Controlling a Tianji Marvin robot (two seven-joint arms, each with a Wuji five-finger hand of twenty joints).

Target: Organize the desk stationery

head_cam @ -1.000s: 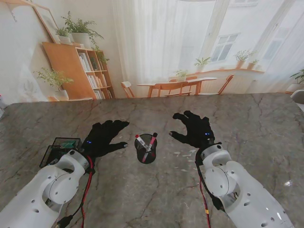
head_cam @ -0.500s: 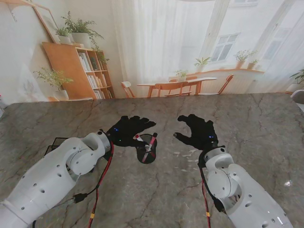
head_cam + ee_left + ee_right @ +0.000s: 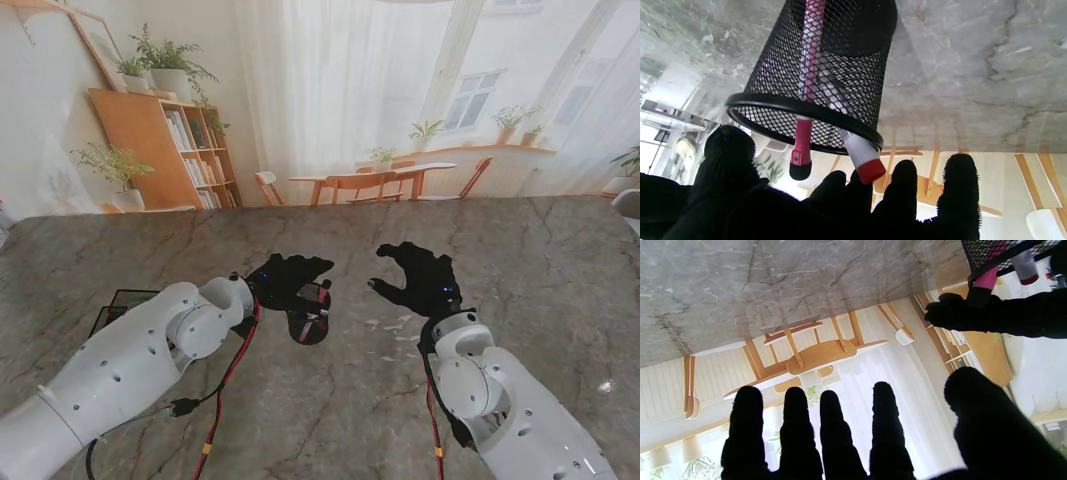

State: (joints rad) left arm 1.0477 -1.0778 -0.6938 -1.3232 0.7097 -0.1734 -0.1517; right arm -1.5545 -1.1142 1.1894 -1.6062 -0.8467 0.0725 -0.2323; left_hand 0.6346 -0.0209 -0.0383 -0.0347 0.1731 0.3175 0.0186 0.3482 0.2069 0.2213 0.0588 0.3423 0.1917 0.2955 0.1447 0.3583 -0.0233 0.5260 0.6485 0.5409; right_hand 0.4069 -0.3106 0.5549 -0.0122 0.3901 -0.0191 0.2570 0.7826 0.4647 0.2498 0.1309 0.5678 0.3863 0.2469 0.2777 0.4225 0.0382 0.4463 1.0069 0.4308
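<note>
A black mesh pen cup [image 3: 307, 322] stands mid-table with two markers in it: a pink one with a black tip [image 3: 802, 146] and a white one with a red cap [image 3: 863, 156]. My left hand [image 3: 288, 277] hovers at the cup's far left side, over its rim. Its fingers [image 3: 903, 186] are spread just off the marker tips and closed on nothing. The red cap sits very near one fingertip. My right hand [image 3: 420, 278] is open to the right of the cup, apart from it, fingers [image 3: 833, 426] splayed. The cup's rim [image 3: 1007, 253] shows in the right wrist view.
A shallow black mesh tray [image 3: 118, 303] lies at the left, partly behind my left arm. A few small pale bits [image 3: 388, 324] are scattered on the marble between the cup and my right hand, too small to make out.
My left arm swung right from beside the tray, bringing the hand over the cup's rim and the marker tips. My right hand drifted slightly farther away and stayed open.
</note>
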